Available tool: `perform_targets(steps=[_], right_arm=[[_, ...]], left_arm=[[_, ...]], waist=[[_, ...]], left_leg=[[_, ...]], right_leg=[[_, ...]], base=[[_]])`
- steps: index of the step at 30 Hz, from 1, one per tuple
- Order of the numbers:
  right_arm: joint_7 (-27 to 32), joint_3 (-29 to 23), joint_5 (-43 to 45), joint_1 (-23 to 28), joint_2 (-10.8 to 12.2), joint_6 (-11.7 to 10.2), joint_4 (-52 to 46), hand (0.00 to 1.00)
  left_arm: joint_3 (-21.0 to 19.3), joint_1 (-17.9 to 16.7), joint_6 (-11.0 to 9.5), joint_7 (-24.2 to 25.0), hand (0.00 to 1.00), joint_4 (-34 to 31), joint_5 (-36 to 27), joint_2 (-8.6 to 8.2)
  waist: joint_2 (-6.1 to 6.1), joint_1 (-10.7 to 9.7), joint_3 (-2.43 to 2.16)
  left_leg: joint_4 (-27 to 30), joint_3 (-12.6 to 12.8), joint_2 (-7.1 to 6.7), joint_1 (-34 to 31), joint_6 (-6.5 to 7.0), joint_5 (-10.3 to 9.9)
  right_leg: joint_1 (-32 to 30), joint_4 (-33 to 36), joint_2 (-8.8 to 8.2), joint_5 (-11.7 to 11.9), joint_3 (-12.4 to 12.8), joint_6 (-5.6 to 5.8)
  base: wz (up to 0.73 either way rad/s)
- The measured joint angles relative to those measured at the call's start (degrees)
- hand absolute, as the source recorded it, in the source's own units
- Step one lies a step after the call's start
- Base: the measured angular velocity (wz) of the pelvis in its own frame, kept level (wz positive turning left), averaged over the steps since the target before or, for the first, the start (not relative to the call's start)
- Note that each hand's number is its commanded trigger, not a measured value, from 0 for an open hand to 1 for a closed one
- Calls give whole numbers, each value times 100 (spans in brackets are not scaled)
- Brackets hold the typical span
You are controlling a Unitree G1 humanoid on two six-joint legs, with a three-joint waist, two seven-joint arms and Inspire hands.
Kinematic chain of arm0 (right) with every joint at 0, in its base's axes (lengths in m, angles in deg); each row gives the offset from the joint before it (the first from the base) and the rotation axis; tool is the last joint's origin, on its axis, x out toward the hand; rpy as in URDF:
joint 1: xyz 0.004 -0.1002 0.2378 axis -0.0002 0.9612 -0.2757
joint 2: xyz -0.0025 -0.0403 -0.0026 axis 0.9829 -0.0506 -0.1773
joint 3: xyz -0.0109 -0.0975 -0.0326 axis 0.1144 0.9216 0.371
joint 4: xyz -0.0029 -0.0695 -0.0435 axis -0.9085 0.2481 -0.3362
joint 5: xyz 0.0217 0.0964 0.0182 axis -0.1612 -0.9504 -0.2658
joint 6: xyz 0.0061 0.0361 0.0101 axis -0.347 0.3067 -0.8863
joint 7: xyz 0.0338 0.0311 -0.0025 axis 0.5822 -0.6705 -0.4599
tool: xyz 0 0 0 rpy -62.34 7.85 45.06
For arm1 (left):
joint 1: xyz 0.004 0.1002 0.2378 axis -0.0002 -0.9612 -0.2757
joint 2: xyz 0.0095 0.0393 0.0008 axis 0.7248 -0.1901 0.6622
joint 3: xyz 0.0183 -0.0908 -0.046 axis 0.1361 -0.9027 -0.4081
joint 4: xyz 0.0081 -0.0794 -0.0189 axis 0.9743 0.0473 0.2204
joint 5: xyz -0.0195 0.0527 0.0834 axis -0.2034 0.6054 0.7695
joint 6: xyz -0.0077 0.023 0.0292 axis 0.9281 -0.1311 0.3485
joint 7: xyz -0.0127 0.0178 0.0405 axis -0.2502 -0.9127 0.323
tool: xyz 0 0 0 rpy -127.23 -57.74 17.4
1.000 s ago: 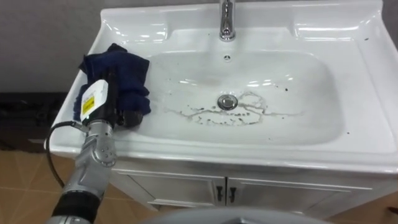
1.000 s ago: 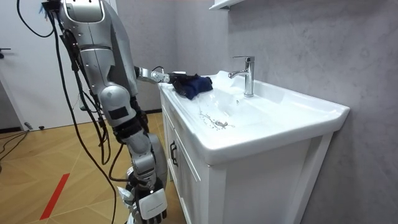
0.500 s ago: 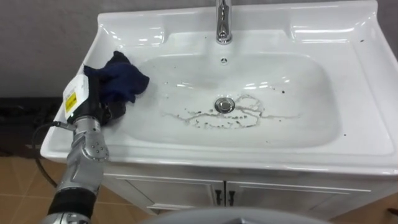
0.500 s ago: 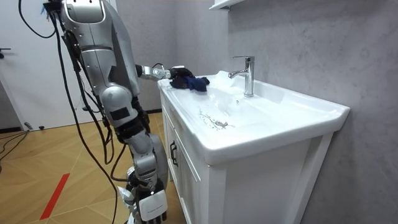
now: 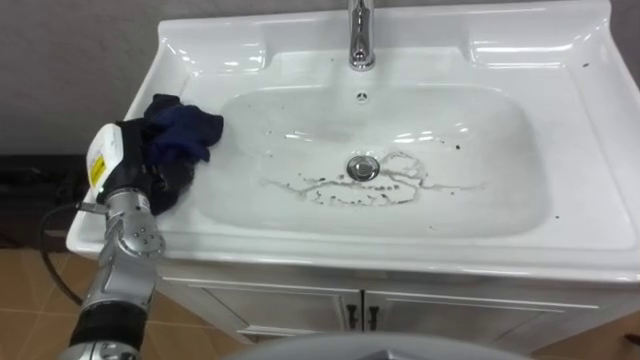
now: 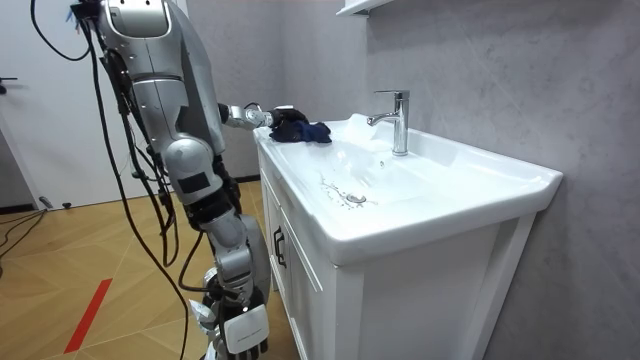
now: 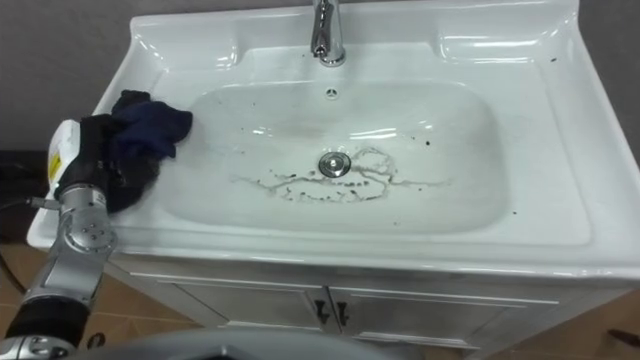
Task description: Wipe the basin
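Note:
A white basin [image 5: 520,230] has dark specks and a wet trail around its drain [image 5: 363,167]. On the basin's left rim lies a bunched dark blue cloth [image 5: 182,132], also seen in the right eye view [image 7: 152,126] and the room view [image 6: 302,129]. My left hand [image 5: 126,170] comes in from the lower left at that rim, with its fingers curled into the near edge of the cloth. Part of the cloth hangs over the bowl's left slope.
A chrome faucet [image 5: 360,35] stands at the back middle of the basin. Under the basin is a white cabinet with two doors [image 5: 360,308]. I stand in front of the basin, near its middle, on a wood floor [image 6: 120,300], with a grey wall [image 6: 500,70] behind the basin.
My left hand has pulled back to the left along the rim. Its fingers have curled, and the bunched cloth has come with it.

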Motion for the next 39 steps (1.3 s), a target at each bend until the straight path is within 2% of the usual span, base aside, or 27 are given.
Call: perform_targets(steps=[8,11,12,13,14,16,20,21,23,27,30,35,39], right_arm=[[122,3,13,-24,-1,-136,-4,0],[124,37,0,-68,-2,-144,-4,0],[135,120,-14,-105,-9,-178,-3,0],[157,214,-30,-140,-14,-237,5,0],[171,224,-30,-147,-12,-258,5,0],[203,226,-28,-163,-1,-326,5,0],[284,390,-33,-231,-2,-453,83,0],[324,488,-30,-271,0,-520,127,0],[359,524,-31,-320,9,-615,214,0],[441,542,-119,-301,9,-791,226,0],[448,554,-120,-298,-3,-822,218,0],[468,555,-196,-276,-29,-919,278,0],[568,563,-233,-285,-20,-918,298,0]], left_arm=[[3,79,-45,22,100,-27,-2,-34],[22,106,-37,73,100,-257,-10,-35],[23,90,-31,84,100,-373,-73,-33],[20,76,-24,90,100,-490,-141,-33],[20,58,13,103,100,-581,-170,-31],[31,-7,159,241,100,-1046,-170,-31],[115,-58,256,302,100,-1372,-211,-31],[148,-69,310,313,100,-1502,-211,-34],[165,-103,386,416,100,-1841,-194,-33],[165,-130,362,396,100,-2553,-168,-32],[165,-128,280,342,100,-2888,-171,-17],[165,-129,197,337,100,-3029,-199,-17],[374,-129,196,282,100,-3139,-170,-21]], waist=[[-16,49,14],[-15,50,31],[-13,57,102],[-10,55,151],[-11,50,157],[-23,53,162],[-42,66,175],[-11,69,155],[-19,78,163],[-19,81,175],[0,81,186],[47,51,203],[74,48,207]], left_leg=[[10,-113,-36,-65,11,6],[40,-180,-42,-213,13,5],[51,-190,-40,-229,13,5],[56,-213,-41,-262,12,5],[66,-236,-42,-300,13,4],[152,-354,-48,-510,13,4],[195,-462,-44,-618,9,5],[211,-493,-44,-636,8,5],[225,-540,-41,-660,7,4],[267,-621,-49,-699,7,4],[299,-630,-48,-705,7,4],[317,-629,-35,-704,7,4],[320,-644,-43,-744,4,2]], right_leg=[[-2,-15,-30,-27,-82,20],[-95,-26,-32,-33,-140,24],[-99,-27,-31,-33,-152,23],[-119,-31,-32,-35,-183,19],[-137,-41,-33,-35,-207,18],[-248,-77,-32,-8,-310,2],[-293,-75,-33,11,-471,-12],[-291,-76,-32,11,-499,-12],[-291,-78,-26,12,-536,-13],[-285,-84,-26,15,-532,-17],[-277,-84,-26,15,-527,-17],[-275,-85,-17,15,-524,-17],[-304,-85,-22,16,-531,-19]], base=[[7],[13],[9],[10],[20],[27],[17],[15],[13],[7],[-4],[-1],[4]])
